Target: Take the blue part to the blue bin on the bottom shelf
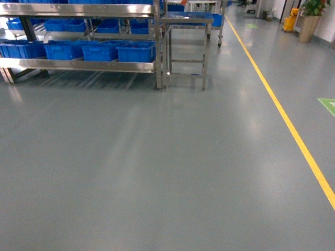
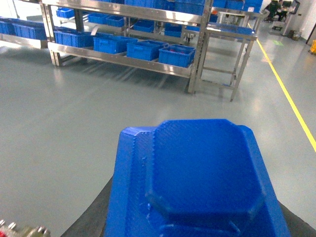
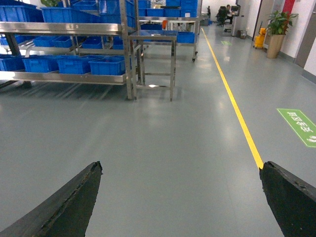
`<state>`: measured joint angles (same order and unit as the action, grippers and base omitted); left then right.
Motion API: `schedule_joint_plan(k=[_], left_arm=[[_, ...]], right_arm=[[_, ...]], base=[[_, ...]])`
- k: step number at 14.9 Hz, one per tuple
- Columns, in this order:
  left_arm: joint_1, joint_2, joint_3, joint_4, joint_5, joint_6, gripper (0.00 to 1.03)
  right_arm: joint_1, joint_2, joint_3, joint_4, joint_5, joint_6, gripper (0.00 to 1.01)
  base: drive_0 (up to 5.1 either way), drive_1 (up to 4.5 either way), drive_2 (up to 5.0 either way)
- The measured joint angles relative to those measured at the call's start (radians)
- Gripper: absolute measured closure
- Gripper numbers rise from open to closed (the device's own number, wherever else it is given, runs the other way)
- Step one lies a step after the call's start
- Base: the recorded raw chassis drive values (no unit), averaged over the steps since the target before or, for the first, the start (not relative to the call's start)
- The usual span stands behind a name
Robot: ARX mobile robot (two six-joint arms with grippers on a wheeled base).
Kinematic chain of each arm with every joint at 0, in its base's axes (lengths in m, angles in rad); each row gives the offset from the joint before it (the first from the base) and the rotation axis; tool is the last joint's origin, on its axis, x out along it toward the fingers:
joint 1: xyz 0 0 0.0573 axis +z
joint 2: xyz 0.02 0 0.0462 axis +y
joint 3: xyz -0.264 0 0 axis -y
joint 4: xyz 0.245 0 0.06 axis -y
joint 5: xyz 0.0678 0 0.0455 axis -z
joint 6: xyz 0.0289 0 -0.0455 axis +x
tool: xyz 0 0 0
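Note:
The blue part (image 2: pixel 197 173), a bright blue blocky piece, fills the lower left wrist view, with my left gripper (image 2: pixel 197 222) shut on it; dark fingers (image 2: pixel 91 222) show at its sides. Far ahead across the floor, several blue bins (image 2: pixel 177 54) stand in a row on the bottom shelf (image 2: pixel 123 61) of a steel rack. The bins (image 1: pixel 136 51) and shelf rail (image 1: pixel 78 65) sit at the head view's top left, where neither gripper shows. My right gripper (image 3: pixel 180 168) is open over bare floor, with the bins (image 3: pixel 106 65) far off at upper left.
A small steel table (image 1: pixel 186 21) stands right of the rack. A yellow floor line (image 1: pixel 293 130) runs along the right, with a green floor marking (image 1: pixel 328 104) beyond it. A potted plant (image 1: pixel 311 15) stands at the far right. More blue bins fill the upper shelves.

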<state>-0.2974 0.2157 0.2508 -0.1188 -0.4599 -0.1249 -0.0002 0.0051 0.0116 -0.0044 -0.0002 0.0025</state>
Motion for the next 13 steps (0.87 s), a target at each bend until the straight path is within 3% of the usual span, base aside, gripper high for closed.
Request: schedule_joint_plan(k=[13], left_arm=[[0.000,0.001,0.000,0.002,0.000,0.000,0.60]], right_arm=[[0.000,0.000,0.000,-0.003,0.000,0.000,0.03]], base=[[0.0,3.94,-4.0]])
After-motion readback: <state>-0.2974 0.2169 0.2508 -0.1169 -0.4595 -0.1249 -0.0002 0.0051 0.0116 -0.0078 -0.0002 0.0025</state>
